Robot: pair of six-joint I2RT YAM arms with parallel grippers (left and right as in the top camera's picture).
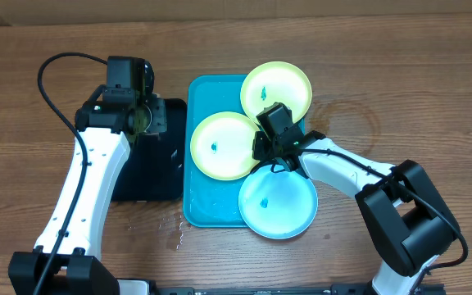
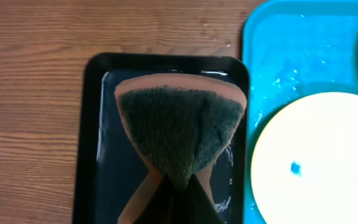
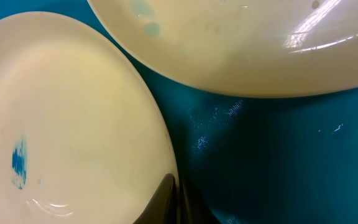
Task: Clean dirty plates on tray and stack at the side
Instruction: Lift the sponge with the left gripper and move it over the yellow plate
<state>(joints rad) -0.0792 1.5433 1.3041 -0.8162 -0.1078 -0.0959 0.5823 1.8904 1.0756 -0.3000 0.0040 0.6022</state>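
Three plates lie on the turquoise tray [image 1: 197,184]: a lime-green plate [image 1: 277,88] at the back, a second lime-green plate [image 1: 220,146] in the middle, and a light blue plate [image 1: 279,205] at the front, each with a small teal smudge. My right gripper [image 1: 259,150] is shut on the middle plate's right rim; in the right wrist view its fingertips [image 3: 166,199] pinch that plate's edge [image 3: 73,112]. My left gripper [image 1: 143,121] hangs over the black tray, shut on a sponge [image 2: 179,127] with a dark green scrub face.
A small black tray [image 2: 95,143] with a wet bottom sits on the wooden table, just left of the turquoise tray. Water drops lie on the turquoise tray's floor [image 2: 291,56] and on the table near its front left corner [image 1: 174,233].
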